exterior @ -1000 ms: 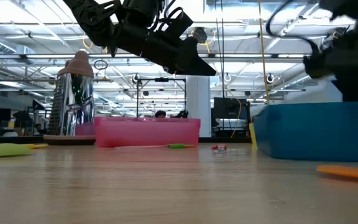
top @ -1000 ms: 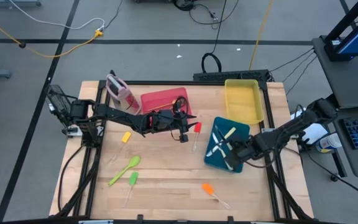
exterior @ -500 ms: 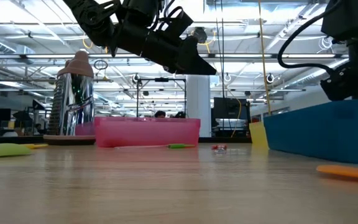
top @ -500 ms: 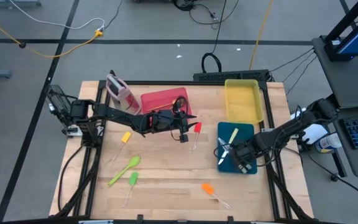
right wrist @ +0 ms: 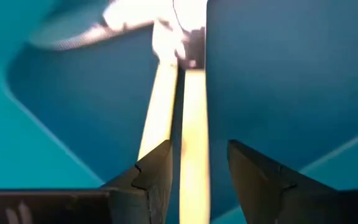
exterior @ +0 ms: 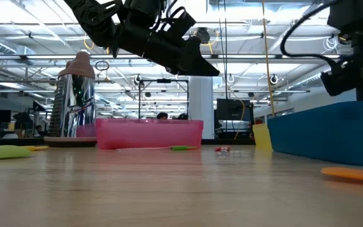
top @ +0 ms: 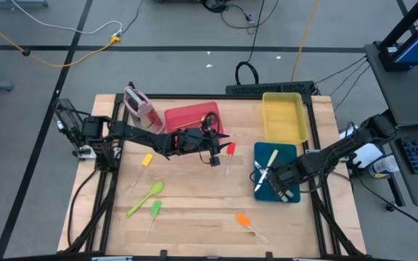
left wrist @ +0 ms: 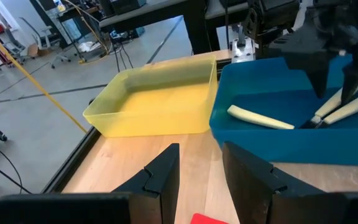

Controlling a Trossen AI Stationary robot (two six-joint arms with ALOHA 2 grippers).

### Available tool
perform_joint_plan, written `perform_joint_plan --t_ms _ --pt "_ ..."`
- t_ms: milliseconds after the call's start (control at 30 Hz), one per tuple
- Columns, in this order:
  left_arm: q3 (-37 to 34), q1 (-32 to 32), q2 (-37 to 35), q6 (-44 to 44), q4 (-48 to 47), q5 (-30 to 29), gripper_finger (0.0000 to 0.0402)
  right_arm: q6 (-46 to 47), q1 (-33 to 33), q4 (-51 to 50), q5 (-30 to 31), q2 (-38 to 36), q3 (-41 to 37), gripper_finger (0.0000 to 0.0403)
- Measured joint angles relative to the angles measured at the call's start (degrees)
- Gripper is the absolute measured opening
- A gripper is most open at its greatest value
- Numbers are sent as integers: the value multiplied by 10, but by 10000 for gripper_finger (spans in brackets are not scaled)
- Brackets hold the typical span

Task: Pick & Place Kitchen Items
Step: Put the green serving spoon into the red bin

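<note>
Three cream-handled knives [top: 265, 168] lie in the blue tray [top: 285, 156] at the right. My right gripper [top: 281, 186] points down over the tray's near end, open. In the right wrist view two knife handles [right wrist: 194, 112] run between its fingers [right wrist: 156, 163] without touching them. My left gripper [top: 215, 158] hangs open above the table's middle, beside a red-headed spatula [top: 229, 149] that lies flat. Flat on the wood also lie a yellow-headed spatula [top: 147, 159], a green spoon [top: 146, 197], a green-headed spatula [top: 154, 210] and an orange-headed spatula [top: 244, 220].
A red tray [top: 192, 118] and a yellow tray [top: 284, 116] stand at the far side, and a pink-and-grey upright container [top: 138, 106] at the far left. The yellow tray nearly meets the blue one. Bare wood lies along the near edge between the utensils.
The blue tray stood skewed, with a corner pointing left. It has turned about on the table and now sits square to the edges, a little farther right, the knives still inside. My right gripper has stayed over the tray's near end.
</note>
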Motion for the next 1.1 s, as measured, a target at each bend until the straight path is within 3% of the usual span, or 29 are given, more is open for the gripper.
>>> perform_joint_plan --t_ms 267,467,733,900,1100 --pt "0 6 0 -13 -72 0 127 -23 1 16 82 -96 0 136" --pt "0 11 0 -86 -126 0 127 -154 1 96 192 -141 0 136" --pt "0 5 0 -162 -189 0 127 -420 1 281 318 -141 0 136" --pt "0 -2 0 -170 -230 0 127 -547 0 420 354 -131 -12 135" --pt "0 -2 0 -193 -288 -1 127 -659 0 623 365 -120 -86 133"
